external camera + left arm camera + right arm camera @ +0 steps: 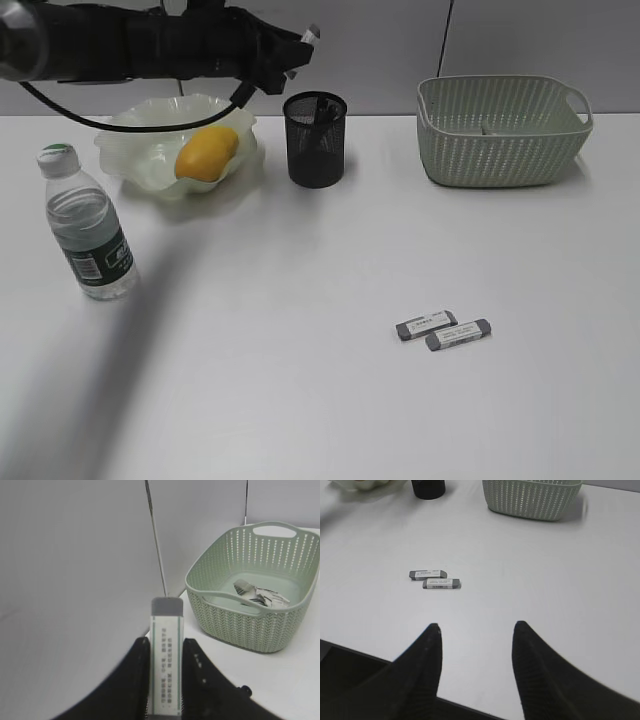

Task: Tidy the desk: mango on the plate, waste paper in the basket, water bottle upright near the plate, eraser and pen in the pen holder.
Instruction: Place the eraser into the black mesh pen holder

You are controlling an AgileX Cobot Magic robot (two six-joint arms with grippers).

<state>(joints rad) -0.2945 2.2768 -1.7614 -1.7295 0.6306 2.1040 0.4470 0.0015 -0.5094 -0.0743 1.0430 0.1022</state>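
- Left gripper [165, 680]: black jaws pinch a grey-capped white rectangular eraser [166, 655], carried high beside the black wire-mesh pen holder [315, 138], presumably for dropping in.
- Two matching grey erasers [442, 330] lie side by side on the white desk [300, 350], well apart from the holder, awaiting pickup.
- Right gripper [476, 650]: jaws spread, empty, hovering back by the desk's front edge.
- Yellow mango [206, 154] sits in the pale scalloped plate [140, 150]; clear plastic water bottle [88, 225] stands upright nearby.
- Crumpled waste paper [260, 596] rests inside the green woven basket [240, 615].
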